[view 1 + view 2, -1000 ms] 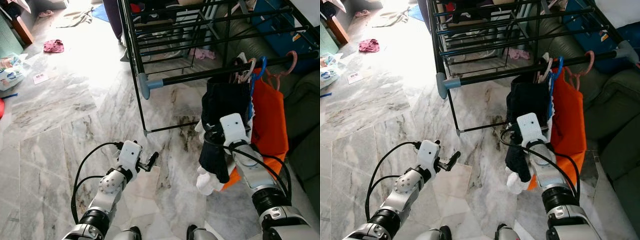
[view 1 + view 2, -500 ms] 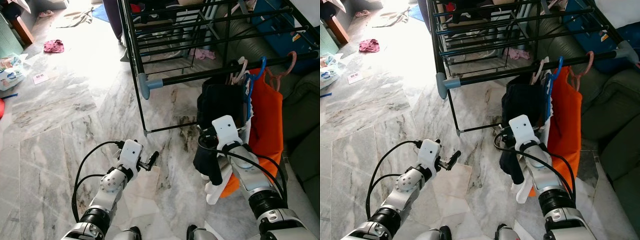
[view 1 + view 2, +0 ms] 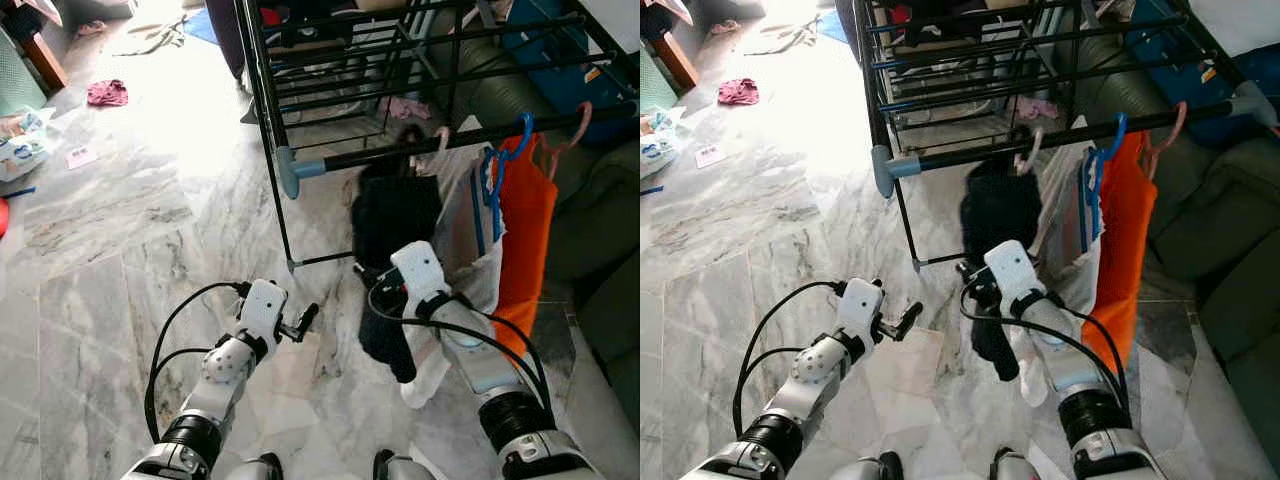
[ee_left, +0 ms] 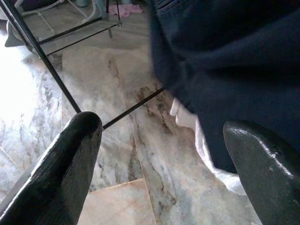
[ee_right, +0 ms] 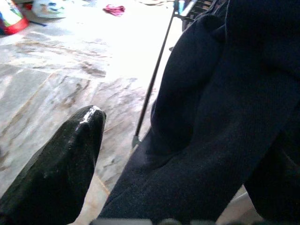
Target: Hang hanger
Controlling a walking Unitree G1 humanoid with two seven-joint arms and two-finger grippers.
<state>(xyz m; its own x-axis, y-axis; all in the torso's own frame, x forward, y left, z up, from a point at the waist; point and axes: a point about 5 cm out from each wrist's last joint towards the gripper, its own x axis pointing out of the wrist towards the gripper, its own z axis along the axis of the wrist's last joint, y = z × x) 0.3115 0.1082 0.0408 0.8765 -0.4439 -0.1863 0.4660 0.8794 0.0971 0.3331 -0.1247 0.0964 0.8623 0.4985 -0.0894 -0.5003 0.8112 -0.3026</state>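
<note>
A pale pink hanger hooks over the black rail of a drying rack and carries a dark navy garment. My right gripper is pressed into that garment's lower part. In the right wrist view one black finger stands far to the side, dark cloth covers the rest, and the gripper looks open. Further right on the rail hang a blue hanger with white cloth and an orange garment. My left gripper hovers low over the marble floor, open and holding nothing.
The rack's upright leg and floor crossbar stand just ahead of the left gripper. A dark green sofa is close on the right. A pink cloth and bags lie on the floor at far left.
My right arm has swung left, and the dark garment and its hanger have slid left along the rail, away from the blue hanger and orange garment. The left arm has stayed put.
</note>
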